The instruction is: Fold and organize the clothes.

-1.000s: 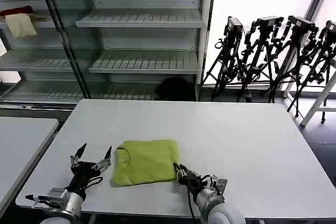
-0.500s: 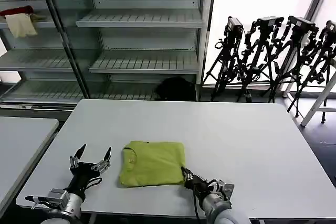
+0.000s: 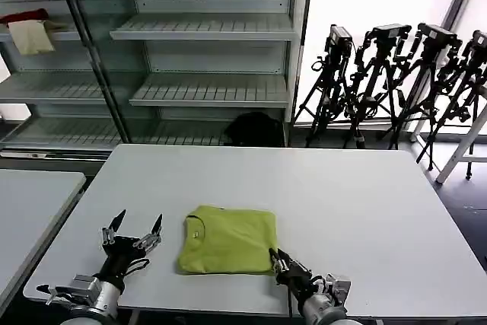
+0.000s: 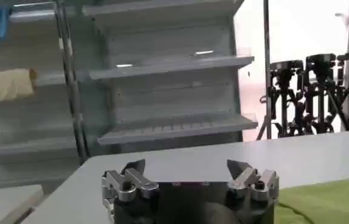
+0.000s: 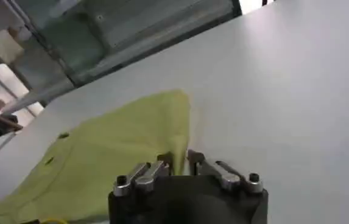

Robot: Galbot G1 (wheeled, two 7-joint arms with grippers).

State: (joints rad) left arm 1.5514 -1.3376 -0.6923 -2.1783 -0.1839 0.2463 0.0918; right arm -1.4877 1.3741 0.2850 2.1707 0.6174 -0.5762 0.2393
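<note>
Because the right gripper [image 3: 278, 259] pinched the near right corner of the folded T-shirt [image 3: 228, 238] with fingers nearly together, any pull risked dragging the bundle along the table [image 3: 365, 203] and loosening its folds. It lay near the front edge. The left gripper [image 3: 132, 227] hovered beside it, spread wide. Shelves [image 3: 205, 30] behind held two cloths [image 3: 29, 30].
</note>
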